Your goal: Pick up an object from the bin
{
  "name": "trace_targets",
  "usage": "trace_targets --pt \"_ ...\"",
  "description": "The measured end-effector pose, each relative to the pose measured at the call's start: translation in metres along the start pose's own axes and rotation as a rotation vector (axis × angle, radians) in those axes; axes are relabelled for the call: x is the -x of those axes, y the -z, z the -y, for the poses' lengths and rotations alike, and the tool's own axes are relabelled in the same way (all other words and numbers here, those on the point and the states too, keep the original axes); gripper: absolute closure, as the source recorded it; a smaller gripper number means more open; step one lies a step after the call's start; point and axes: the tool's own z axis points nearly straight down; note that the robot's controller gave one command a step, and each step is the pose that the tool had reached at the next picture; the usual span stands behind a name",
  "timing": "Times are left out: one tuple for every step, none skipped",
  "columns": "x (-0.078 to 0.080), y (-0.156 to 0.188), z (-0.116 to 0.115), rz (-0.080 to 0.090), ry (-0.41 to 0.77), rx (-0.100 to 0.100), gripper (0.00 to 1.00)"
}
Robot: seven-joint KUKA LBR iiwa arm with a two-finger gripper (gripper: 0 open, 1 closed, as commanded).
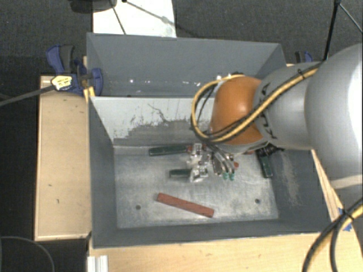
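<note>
Grey metal bin (pixel 102 169) walls slope to a scratched floor. From the right, the arm (pixel 329 112) sets its gripper (pixel 198 168) low at mid-floor, just beside a short dark green piece (pixel 179 173) on its left. I cannot tell whether the gripper is open or closed. A brown stick (pixel 184 205) lies nearer, and a green pen (pixel 167 150) lies farther.

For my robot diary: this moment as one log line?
gripper low in grey metal bin; beside short dark green stick; reddish-brown flat stick apart
</note>
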Motion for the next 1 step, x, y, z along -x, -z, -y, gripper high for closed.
trace_targets --pt "0.0004 0.0070 0.0000 0.001 0.001 0.000 1.00"
